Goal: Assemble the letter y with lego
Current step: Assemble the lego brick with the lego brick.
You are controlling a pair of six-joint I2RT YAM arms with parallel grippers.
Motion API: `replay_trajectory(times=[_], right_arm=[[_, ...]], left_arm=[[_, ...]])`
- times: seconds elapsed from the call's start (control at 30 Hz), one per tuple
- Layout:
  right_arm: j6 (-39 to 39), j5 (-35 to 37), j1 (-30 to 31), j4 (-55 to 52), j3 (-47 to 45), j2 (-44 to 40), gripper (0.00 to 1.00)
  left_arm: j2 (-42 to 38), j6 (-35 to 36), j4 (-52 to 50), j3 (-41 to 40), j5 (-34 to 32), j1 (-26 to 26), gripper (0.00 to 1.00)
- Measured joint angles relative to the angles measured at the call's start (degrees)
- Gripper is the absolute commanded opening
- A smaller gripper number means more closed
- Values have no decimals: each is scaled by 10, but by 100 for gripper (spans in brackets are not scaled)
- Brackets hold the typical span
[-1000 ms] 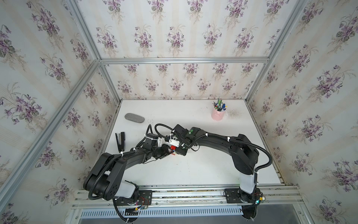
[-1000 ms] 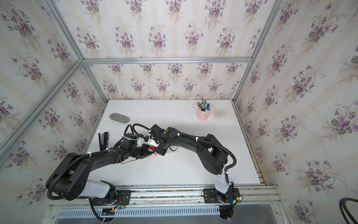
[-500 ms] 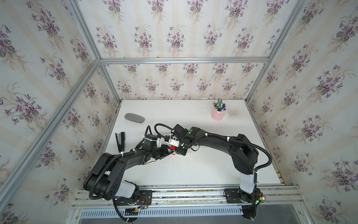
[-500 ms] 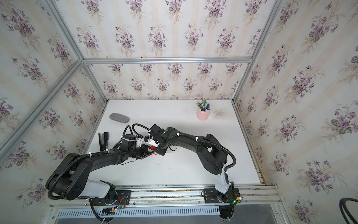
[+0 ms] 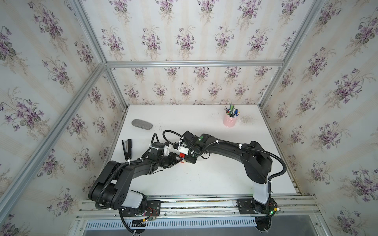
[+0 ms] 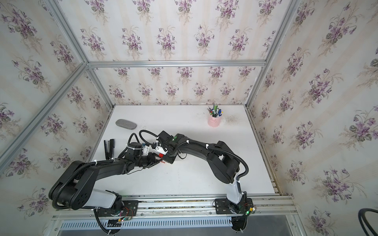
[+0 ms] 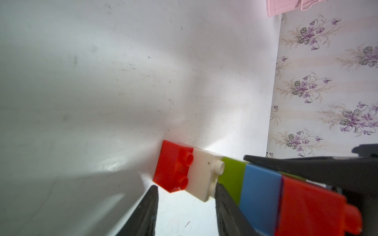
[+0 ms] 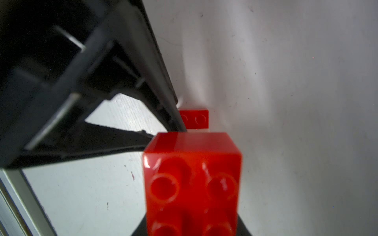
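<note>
The letter y (image 7: 231, 179) is held up at its tip end above the white table as one row of joined lego: red (image 7: 173, 163), white (image 7: 204, 173), lime-green, blue (image 7: 259, 188), then a red tip (image 7: 311, 206) with green behind it. My left gripper (image 7: 186, 186) is open. Its fingertips (image 7: 151, 202) flank the red and white tail bricks, with a thin strip of light beside the red one. My right gripper (image 8: 192, 230) is shut on the red tip brick (image 8: 192, 173). In both top views the two grippers (image 5: 177, 161) (image 6: 164, 157) meet over the bricks (image 5: 182, 154) (image 6: 161, 155) at table centre-left.
A pink pen cup (image 5: 230, 120) stands at the back right. A grey oval pad (image 5: 142, 124) and a black stapler (image 5: 127, 148) lie by the left wall. Floral walls enclose the table on three sides. A metal rail (image 5: 194, 201) runs along the front.
</note>
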Motion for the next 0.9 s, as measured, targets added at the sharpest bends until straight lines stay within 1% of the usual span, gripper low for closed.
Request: replay_trajectory(times=[0.17, 0.63, 0.9], right_arm=[[0, 0, 0, -5, 4, 3, 18], [0, 1, 1, -13, 12, 7, 17], [7, -6, 0, 4, 3, 0, 17]], left_arm=[[6, -3, 9, -2, 11, 2, 45], [3, -8, 14, -5, 9, 3, 46], [-23, -15, -11, -5, -12, 3, 52]])
